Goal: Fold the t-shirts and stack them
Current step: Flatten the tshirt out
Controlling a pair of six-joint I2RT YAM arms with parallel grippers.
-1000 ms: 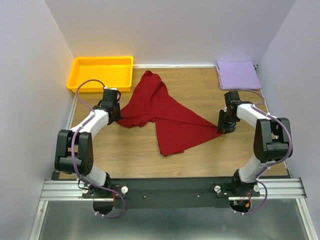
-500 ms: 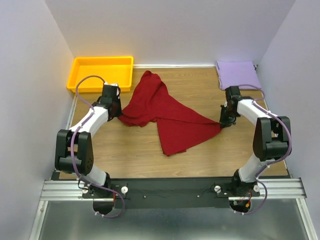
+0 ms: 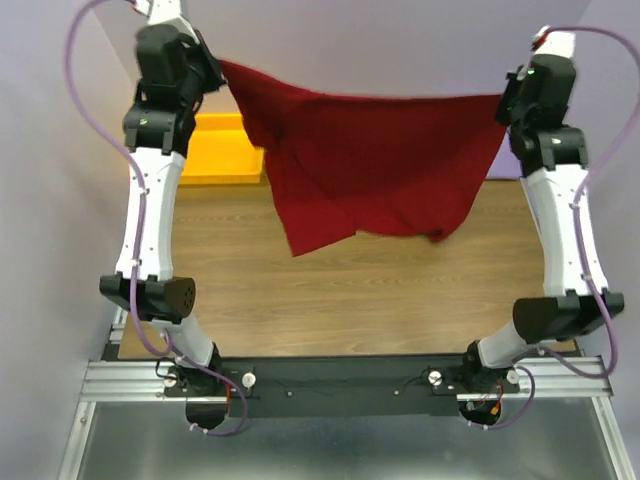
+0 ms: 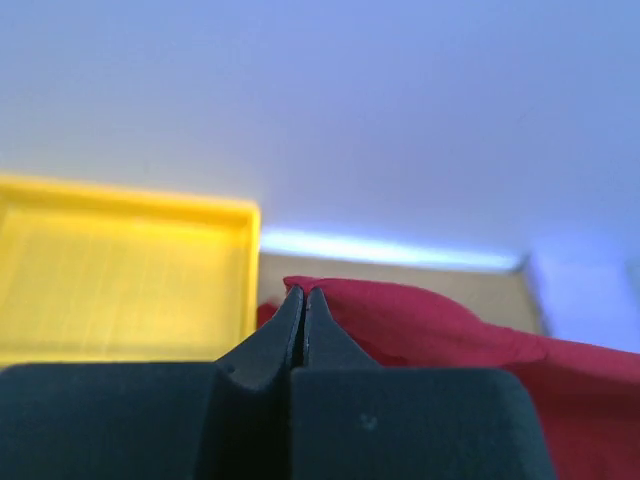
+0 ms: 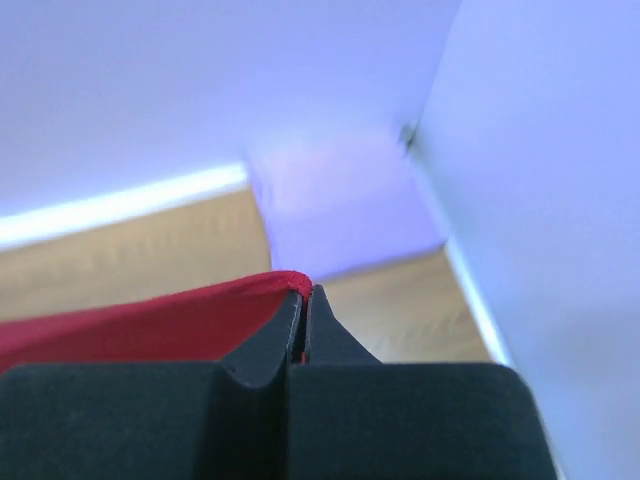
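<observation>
The deep red t-shirt [image 3: 370, 165] hangs spread in the air between both raised arms, well above the table. My left gripper [image 3: 218, 68] is shut on its left top corner; the cloth shows in the left wrist view [image 4: 420, 320]. My right gripper [image 3: 504, 98] is shut on its right top corner, the red hem showing in the right wrist view [image 5: 200, 315]. The pale lavender t-shirt [image 5: 340, 200] lies folded in the far right corner; in the top view the red shirt and right arm hide most of it.
The yellow-orange tray [image 3: 215, 150] stands at the far left, partly behind the hanging shirt; it also shows in the left wrist view [image 4: 120, 270]. The wooden table [image 3: 340, 300] lies below. Walls close in on the left, back and right.
Both arms have risen from the table and lifted the red shirt by two corners. It now hangs stretched between them instead of lying crumpled on the wood.
</observation>
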